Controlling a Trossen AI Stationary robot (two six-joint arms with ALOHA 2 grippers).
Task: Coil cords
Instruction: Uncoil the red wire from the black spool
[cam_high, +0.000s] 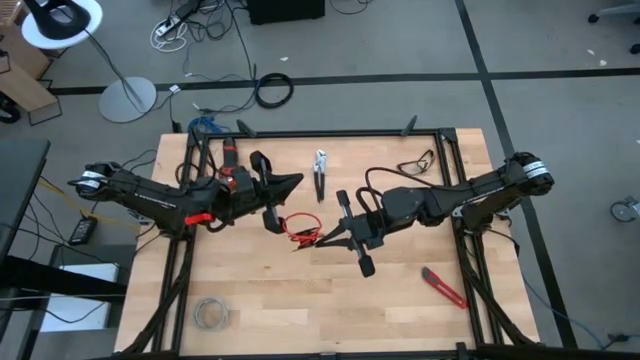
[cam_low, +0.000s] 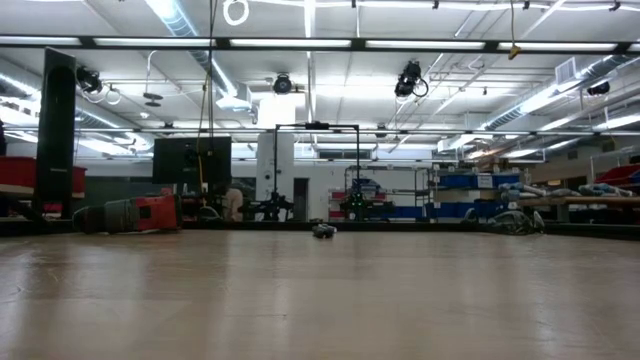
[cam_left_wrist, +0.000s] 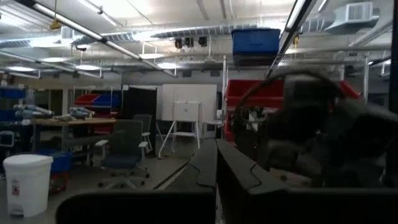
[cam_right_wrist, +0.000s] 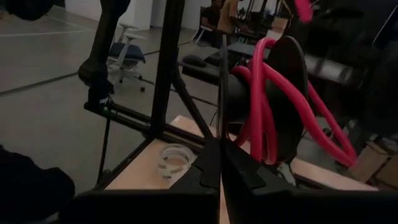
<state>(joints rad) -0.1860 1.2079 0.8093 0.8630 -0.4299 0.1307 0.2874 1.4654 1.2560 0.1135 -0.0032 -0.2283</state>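
The thin red cord (cam_high: 300, 228) hangs in a few loops above the middle of the table, between my two grippers. My left gripper (cam_high: 272, 218) is shut at the loops' left end, and in the right wrist view the cord (cam_right_wrist: 261, 93) runs around a dark part of it. Its own wrist view looks out over the room and shows shut fingers (cam_left_wrist: 216, 177) with no cord in sight. My right gripper (cam_high: 320, 239) is shut at the loops' right end. The low view shows neither gripper nor the cord. My left gripper has the cord's loops (cam_right_wrist: 256, 106) beside it, and its shut fingers (cam_right_wrist: 289, 87) are bare. The cord hangs slack and clear of the table. My right gripper comes level from the table's right, its shut fingers (cam_right_wrist: 219, 124) against the loops' right end (cam_high: 314, 236). I cannot tell whether it pinches a strand.
Silver pliers (cam_high: 320, 172) lie at the far middle, and a pair of safety glasses at the far right. A red-handled cutter (cam_high: 443, 287) lies near the right edge. A pale grey wire bundle (cam_high: 212, 314) sits at the near left. Bare wood lies along the near edge.
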